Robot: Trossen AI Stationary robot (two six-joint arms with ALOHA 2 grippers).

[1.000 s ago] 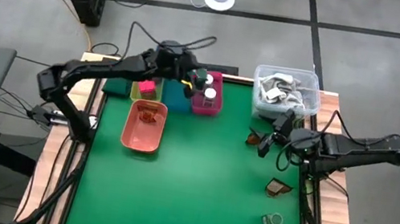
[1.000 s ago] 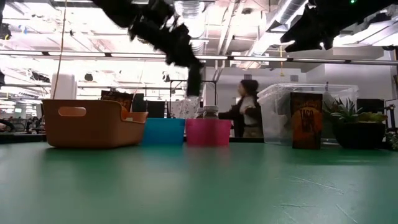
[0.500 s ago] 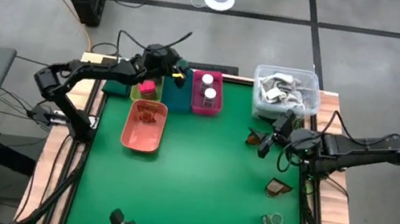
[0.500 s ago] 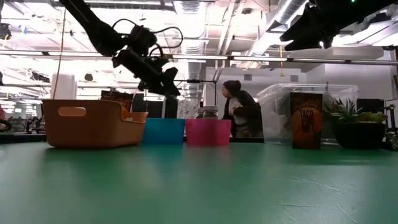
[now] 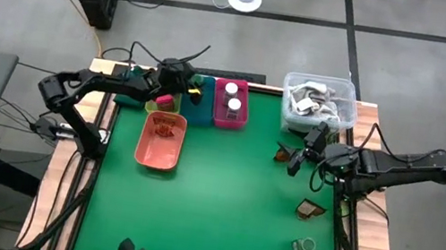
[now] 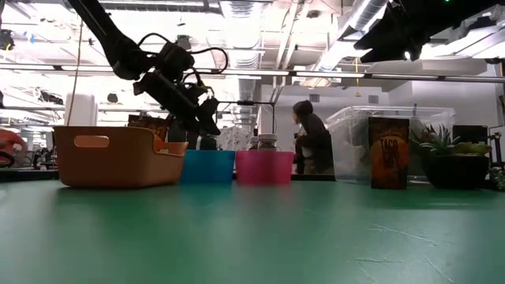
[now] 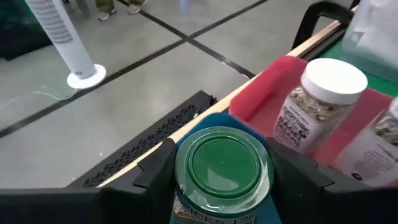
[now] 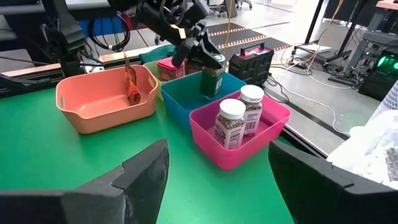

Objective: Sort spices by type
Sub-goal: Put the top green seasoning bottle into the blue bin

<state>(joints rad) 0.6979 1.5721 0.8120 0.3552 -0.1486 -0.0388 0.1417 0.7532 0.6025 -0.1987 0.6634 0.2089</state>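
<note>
In the upper left of the high view, the left end effector [image 5: 195,95] hangs over the teal tray [image 5: 201,110], its fingers closed on a green-lidded jar [image 7: 222,167]. The left wrist view shows that jar filling the space between the two dark fingers, and the right wrist view shows it upright with its base just inside the teal tray's rim.

Just right of it, the magenta tray [image 5: 228,119] holds two white-capped jars [image 5: 232,98] standing side by side. The yellow tray [image 5: 156,105], left of the teal one, carries a pink box [image 5: 165,98]. Below these, the salmon tray [image 5: 158,143] contains a brown packet [image 5: 167,130].

At the right of the high view, the right end effector [image 5: 301,151] hovers over the table [image 5: 218,206] with its fingers spread and nothing between them. A brown wedge packet [image 5: 284,154] lies beside it, another [image 5: 311,212] sits lower right, and a round jar on its side [image 5: 304,246], probably green-lidded, rests near the bottom right edge. The clear tub [image 5: 319,101] occupies the upper right corner.

In the low view, a person [image 6: 311,147] stands behind the trays.
</note>
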